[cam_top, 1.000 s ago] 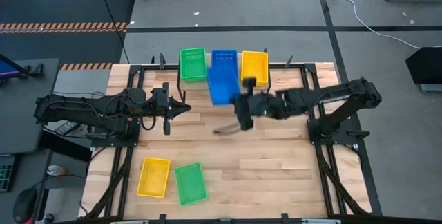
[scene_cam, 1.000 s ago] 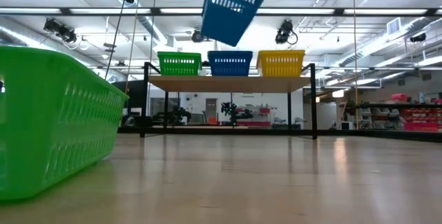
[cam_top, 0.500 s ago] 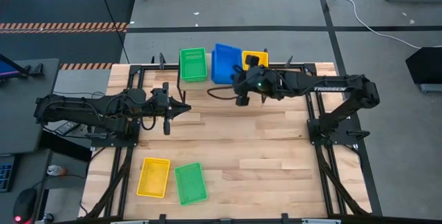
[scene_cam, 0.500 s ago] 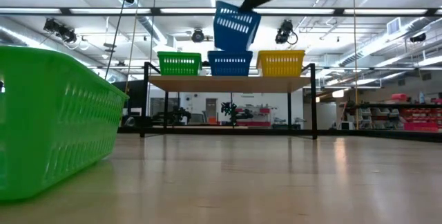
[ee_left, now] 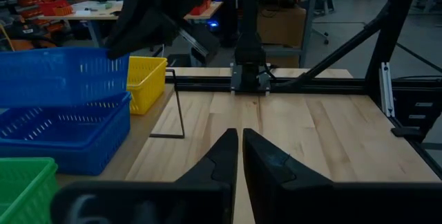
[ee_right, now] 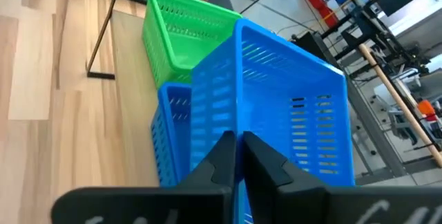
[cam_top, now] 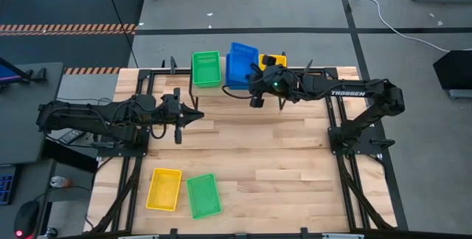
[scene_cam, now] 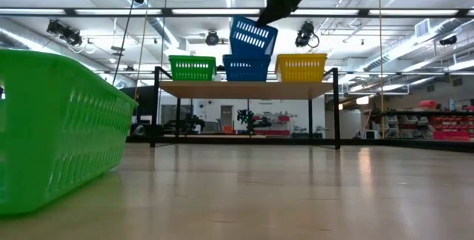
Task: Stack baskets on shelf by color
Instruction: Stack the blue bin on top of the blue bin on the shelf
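The right gripper (cam_top: 256, 85) is closed on the rim of a blue basket (scene_cam: 252, 37), its two dark fingers (ee_right: 222, 156) pinched together on the near wall. The basket is tilted, with one end lower than the other. The lower end already sits inside the second blue basket (scene_cam: 246, 68), which stands in the middle of the shelf (scene_cam: 246, 90). This tilt is probably on purpose: one end enters first, so the upper basket can slide down into the lower one and nest.

A green basket (cam_top: 206, 68) stands on the shelf on one side of the blue pair and a yellow basket (cam_top: 274, 62) on the other side, so each color has its own place and the blue stack grows between them.

The left gripper (cam_top: 193, 116) waits over the table in front of the shelf, with fingers closed and nothing between them.

Near the front edge of the table lie one more yellow basket (cam_top: 164, 189) and one more green basket (cam_top: 203, 195), side by side. They are not stacked yet.
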Robot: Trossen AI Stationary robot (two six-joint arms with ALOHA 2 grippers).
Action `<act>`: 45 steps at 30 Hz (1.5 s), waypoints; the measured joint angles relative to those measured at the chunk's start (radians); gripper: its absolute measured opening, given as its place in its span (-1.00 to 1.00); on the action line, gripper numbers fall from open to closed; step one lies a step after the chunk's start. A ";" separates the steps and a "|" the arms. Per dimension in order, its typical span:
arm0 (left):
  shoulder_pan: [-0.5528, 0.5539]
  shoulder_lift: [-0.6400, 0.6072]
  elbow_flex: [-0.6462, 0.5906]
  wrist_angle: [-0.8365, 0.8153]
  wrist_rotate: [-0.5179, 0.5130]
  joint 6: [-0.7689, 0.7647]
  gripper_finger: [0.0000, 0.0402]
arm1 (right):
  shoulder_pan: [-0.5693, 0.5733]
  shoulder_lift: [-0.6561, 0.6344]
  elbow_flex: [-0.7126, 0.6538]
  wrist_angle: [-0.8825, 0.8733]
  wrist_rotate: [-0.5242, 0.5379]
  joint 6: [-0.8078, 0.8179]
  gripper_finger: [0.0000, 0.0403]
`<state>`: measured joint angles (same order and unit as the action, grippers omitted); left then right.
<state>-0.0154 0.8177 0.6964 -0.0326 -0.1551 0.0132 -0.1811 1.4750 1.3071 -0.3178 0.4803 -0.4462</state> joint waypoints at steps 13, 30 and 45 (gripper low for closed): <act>0.000 0.000 0.000 0.000 0.000 0.000 -0.85 | -0.029 0.000 -0.060 0.057 -0.030 0.001 -0.80; 0.000 0.000 0.000 0.000 0.000 0.000 -0.86 | -0.029 0.000 -0.060 0.055 -0.037 0.028 -0.64; 0.000 0.000 -0.001 0.003 0.000 0.000 -0.85 | -0.029 0.109 -0.059 0.065 -0.150 0.024 -0.39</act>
<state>-0.0154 0.8177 0.6956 -0.0292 -0.1553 0.0132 -0.2104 1.5844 1.2480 -0.2529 0.3304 -0.4223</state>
